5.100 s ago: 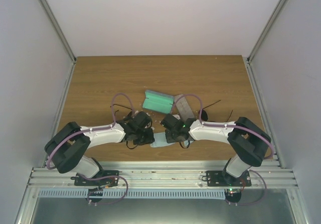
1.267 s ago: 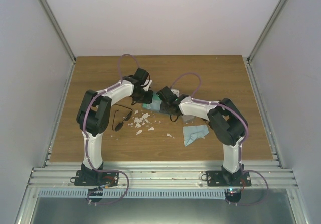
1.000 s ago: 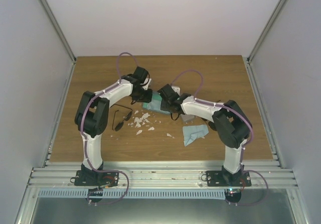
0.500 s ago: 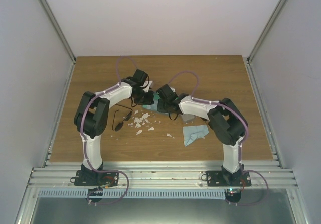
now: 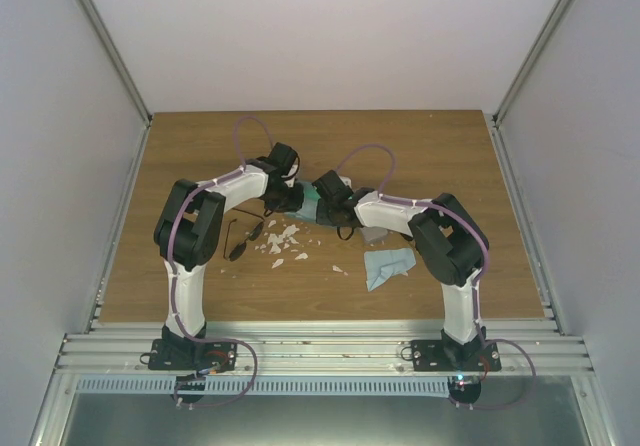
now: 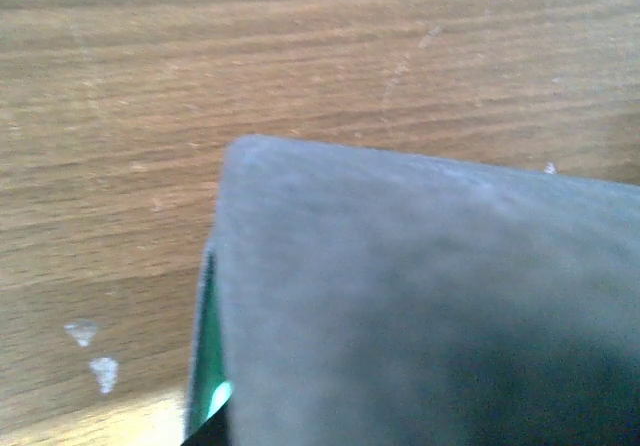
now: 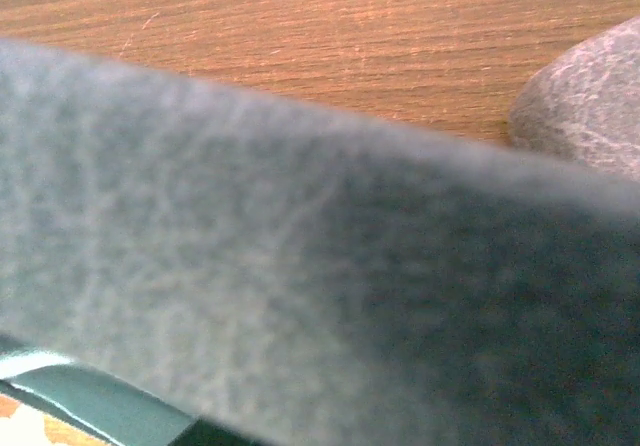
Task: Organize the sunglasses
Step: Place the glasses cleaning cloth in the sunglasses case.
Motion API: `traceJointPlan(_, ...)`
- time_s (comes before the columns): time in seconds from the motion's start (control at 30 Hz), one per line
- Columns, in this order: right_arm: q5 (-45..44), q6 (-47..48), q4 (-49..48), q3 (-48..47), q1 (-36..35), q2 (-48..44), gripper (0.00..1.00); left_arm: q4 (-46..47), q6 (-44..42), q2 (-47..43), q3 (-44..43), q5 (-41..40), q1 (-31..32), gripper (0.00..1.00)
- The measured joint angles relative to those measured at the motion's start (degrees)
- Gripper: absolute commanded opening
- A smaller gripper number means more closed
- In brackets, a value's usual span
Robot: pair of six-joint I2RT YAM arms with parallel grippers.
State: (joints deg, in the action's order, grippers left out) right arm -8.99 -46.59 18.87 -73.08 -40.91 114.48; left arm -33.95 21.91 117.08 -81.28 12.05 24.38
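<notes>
OK, overhead view: both arms are stretched in twd the middle of the table (image 5: 200,146), wrists nearly meeting centre-frame. The left gripper (image 5: 289,194) comes in from the left and the right gripper (image 5: 326,194) from the right. Both sit right at a grey case (image 5: 311,204), which shows a bit of green lining (image 5: 313,196) between them.

Jaws, L and R: can't tell. From above the wrists cover them, and neither wrist cam shows its own fingers.

Left wrist cam is v. close and blurry. The case (image 6: 430,306) fills the lower right of the frame, w/ a thin strip of green lining (image 6: 207,336) down its left edge. Wood grain shows behind it, plus a couple of white scraps (image 6: 92,356) at lower left.

Right wrist cam is much the same. The grey case (image 7: 300,266) smears across most of the frame, w/ green lining (image 7: 90,394) peeking out at bottom left. A second grey case (image 7: 590,101) sits on the wood at the upper right edge.

The sunglasses (image 5: 244,238), dark-lensed pair, lie flat on the table. They're left of centre in the overhead, just right of the left arm's elbow, below-left of the case and apart from both grippers. Nothing is touching them.

More white scraps (image 5: 284,238) are scattered just right of the glasses. A crumpled light-blue cloth (image 5: 388,264) lies lower right of centre, near the right arm's elbow. The 2nd pair I can't pick out for sure.
</notes>
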Motion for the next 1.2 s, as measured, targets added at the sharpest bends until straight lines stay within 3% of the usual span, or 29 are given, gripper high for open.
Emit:
traceJointPlan(0.2, -2.1, -0.4, 0.8, 0.0, 0.1, 0.0, 0.17, -0.8, 0.6, -0.2, -0.6, -4.8, 0.2, 0.16)
traceJointPlan(0.43, -3.0, 1.4, 1.8, 0.0, 0.1, -3.2, 0.24, 0.6, 0.2, -2.6, -0.4, 0.5, 0.2, 0.15)
traceJointPlan(0.73, -0.9, 3.5, -0.2, 0.0, 0.1, -5.9, 0.22, 6.8, 2.4, -3.9, 3.1, 3.8, 0.2, 0.05)
traceJointPlan(1.2, 1.5, 4.7, -2.4, -0.5, 0.2, 0.7, 0.18, 17.1, 7.6, -3.8, 10.5, 2.1, 0.2, 0.04)
